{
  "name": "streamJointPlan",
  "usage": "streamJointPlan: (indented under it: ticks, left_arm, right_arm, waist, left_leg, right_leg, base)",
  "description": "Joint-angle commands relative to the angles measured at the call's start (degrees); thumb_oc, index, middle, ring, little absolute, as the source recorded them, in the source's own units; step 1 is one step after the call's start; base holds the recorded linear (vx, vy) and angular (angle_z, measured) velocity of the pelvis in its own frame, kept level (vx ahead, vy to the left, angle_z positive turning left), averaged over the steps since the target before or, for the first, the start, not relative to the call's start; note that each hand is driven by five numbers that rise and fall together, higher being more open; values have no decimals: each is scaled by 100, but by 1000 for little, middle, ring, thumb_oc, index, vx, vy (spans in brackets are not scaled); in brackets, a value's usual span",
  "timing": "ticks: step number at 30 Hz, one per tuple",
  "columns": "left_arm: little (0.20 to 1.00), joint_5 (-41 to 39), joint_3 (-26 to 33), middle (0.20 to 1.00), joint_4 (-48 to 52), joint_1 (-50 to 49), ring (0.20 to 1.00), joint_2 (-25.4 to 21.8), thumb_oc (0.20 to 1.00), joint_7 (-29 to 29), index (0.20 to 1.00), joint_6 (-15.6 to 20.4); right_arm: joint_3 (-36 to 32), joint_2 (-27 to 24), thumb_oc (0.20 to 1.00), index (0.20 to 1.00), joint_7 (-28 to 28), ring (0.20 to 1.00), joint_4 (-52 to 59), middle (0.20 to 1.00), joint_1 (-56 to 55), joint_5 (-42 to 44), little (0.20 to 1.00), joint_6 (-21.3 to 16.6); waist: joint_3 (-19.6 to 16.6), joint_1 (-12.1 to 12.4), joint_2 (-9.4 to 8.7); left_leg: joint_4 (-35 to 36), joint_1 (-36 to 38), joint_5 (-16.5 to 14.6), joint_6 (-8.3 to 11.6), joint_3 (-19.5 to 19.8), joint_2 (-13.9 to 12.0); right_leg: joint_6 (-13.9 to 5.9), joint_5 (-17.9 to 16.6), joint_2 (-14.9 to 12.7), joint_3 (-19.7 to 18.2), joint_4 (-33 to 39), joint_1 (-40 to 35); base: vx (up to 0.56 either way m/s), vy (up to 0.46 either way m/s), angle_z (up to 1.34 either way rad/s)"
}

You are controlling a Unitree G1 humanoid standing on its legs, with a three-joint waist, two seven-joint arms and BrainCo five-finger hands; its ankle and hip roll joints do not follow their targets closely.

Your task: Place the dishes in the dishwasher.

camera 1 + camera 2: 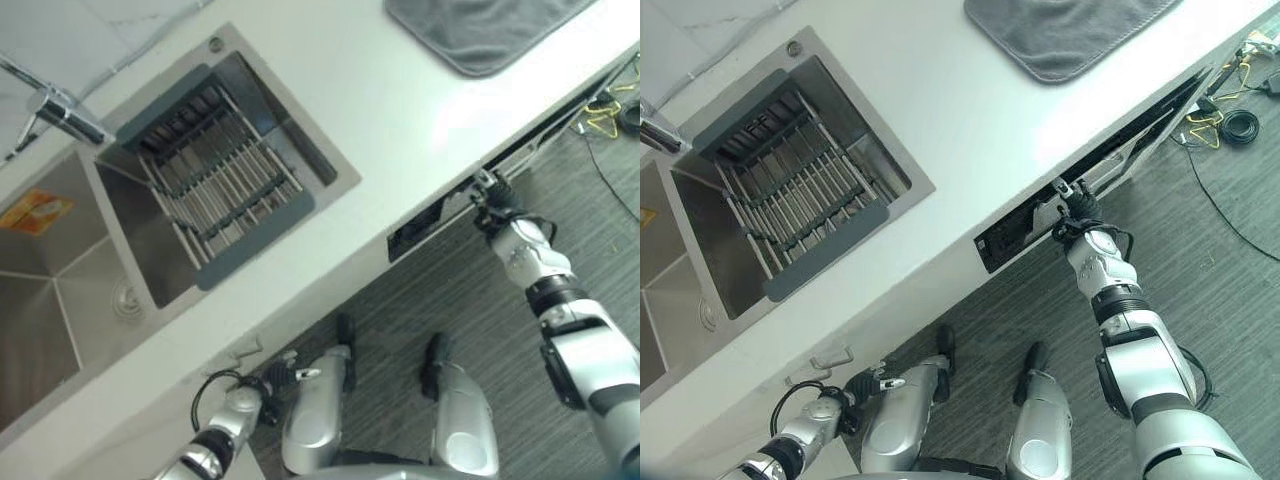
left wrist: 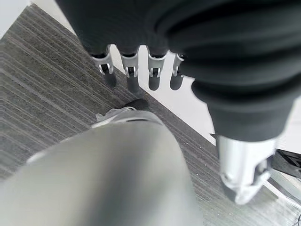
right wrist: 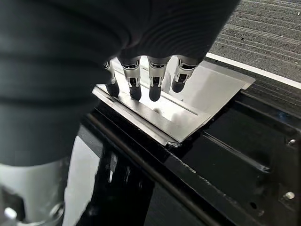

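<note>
The dishwasher door (image 1: 440, 215) under the white counter stands ajar, a dark gap showing along its top. My right hand (image 1: 490, 205) is at that top edge. In the right wrist view its fingers (image 3: 153, 89) lie relaxed with their dark tips on the door's steel inner strip (image 3: 188, 101), and the thumb stays apart below. My left hand (image 1: 275, 377) hangs low beside the cabinet front, fingers (image 2: 129, 70) loose and holding nothing. A grey slatted dish rack (image 1: 215, 175) sits across the steel sink (image 1: 60, 280).
A grey drying mat (image 1: 480, 30) lies on the counter at the far right. The faucet (image 1: 60, 112) stands at the sink's back edge. A cabinet handle (image 1: 240, 350) sticks out near my left hand. Yellow and black cables (image 1: 610, 110) lie on the floor beyond the dishwasher.
</note>
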State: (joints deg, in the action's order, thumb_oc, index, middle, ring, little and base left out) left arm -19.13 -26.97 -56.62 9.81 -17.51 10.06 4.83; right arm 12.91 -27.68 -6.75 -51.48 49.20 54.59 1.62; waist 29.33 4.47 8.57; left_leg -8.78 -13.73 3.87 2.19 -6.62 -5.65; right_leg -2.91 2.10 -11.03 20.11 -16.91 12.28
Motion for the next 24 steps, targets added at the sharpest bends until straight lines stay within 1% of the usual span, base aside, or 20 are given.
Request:
streamJointPlan:
  ticks: [1,7,9,10,15,18,19,20,21,23,24]
  left_arm:
    - [1000,-48,-249,1000,77,143,1000,-371,1000,37,1000,-27]
    - [1000,-171,-78,1000,-47,185,1000,-373,1000,-3,1000,-177]
    - [1000,-236,-1,1000,-105,192,1000,-371,1000,-19,1000,-256]
    - [1000,-237,75,1000,-152,184,1000,-359,1000,10,1000,-335]
    - [1000,-97,248,1000,-431,91,1000,-303,1000,118,1000,-471]
    - [1000,-157,360,1000,-750,-29,1000,-217,1000,182,1000,-542]
    - [1000,-76,471,1000,-993,-177,1000,-149,1000,133,1000,-586]
    - [1000,-76,471,1000,-993,-178,1000,-149,1000,133,1000,-586]
    - [1000,-97,540,1000,-1138,-284,1000,-111,1000,170,1000,-594]
    - [1000,-189,722,1000,-1281,-474,1000,-51,1000,290,1000,-586]
    - [1000,-235,811,1000,-1327,-590,1000,-27,1000,338,1000,-517]
  right_arm:
    - [253,303,1000,1000,793,1000,665,1000,1497,205,1000,-547]
    - [209,343,1000,1000,613,1000,741,1000,1521,162,1000,-480]
    - [199,367,1000,1000,521,1000,724,1000,1487,105,1000,-381]
    - [188,391,1000,1000,465,1000,702,1000,1421,109,1000,-365]
    - [71,498,1000,1000,343,1000,532,1000,946,-10,1000,-297]
    - [-14,687,1000,1000,306,1000,466,1000,353,-51,1000,-273]
    - [-95,881,1000,1000,347,1000,429,1000,-216,34,1000,-307]
    - [-95,882,1000,1000,347,1000,430,1000,-218,34,1000,-307]
    - [-84,991,1000,1000,434,1000,454,1000,-584,161,1000,-394]
    - [-72,1140,1000,1000,558,1000,472,1000,-1228,162,1000,-366]
    - [-83,1211,1000,1000,637,1000,488,1000,-1571,317,1000,-462]
  waist:
    - [-271,296,-216]
    - [-322,344,-276]
    - [-332,365,-309]
    - [-342,379,-330]
    - [-424,367,-415]
    - [-535,286,-460]
    - [-641,206,-505]
    - [-642,206,-506]
    - [-709,153,-531]
    - [-838,53,-567]
    - [-906,-5,-579]
  left_leg:
    - [-147,203,-272,-118,-302,163]
    - [-82,250,-275,-115,-303,178]
    - [-58,267,-275,-113,-292,169]
    - [-43,284,-276,-111,-283,163]
    - [77,413,-247,-81,-240,121]
    - [304,612,-185,-42,-278,68]
    - [506,765,-128,-11,-345,19]
    - [509,767,-127,-11,-345,19]
    - [612,847,-97,8,-377,-12]
    - [824,1008,-35,41,-441,-59]
    - [927,1070,-4,56,-474,-83]
  right_leg:
    - [-240,68,-236,-336,2,-144]
    - [-301,-15,-247,-327,210,-254]
    - [-308,-27,-239,-314,268,-301]
    - [-311,-31,-231,-301,302,-334]
    - [-312,-62,-171,-279,503,-525]
    - [-312,-63,-121,-278,663,-692]
    - [-310,-70,-81,-284,805,-816]
    - [-310,-70,-81,-284,806,-818]
    - [-308,-71,-54,-295,872,-878]
    - [-305,-79,-9,-307,1000,-1003]
    - [-305,-91,14,-322,1065,-1049]
  base:
    - [44,35,10]
    - [26,19,3]
    - [0,0,0]
    - [17,-30,1]
    - [36,-48,10]
    - [73,-14,1]
    - [78,0,-1]
    - [80,3,-1]
    - [62,9,-1]
    - [110,34,4]
    - [107,50,15]
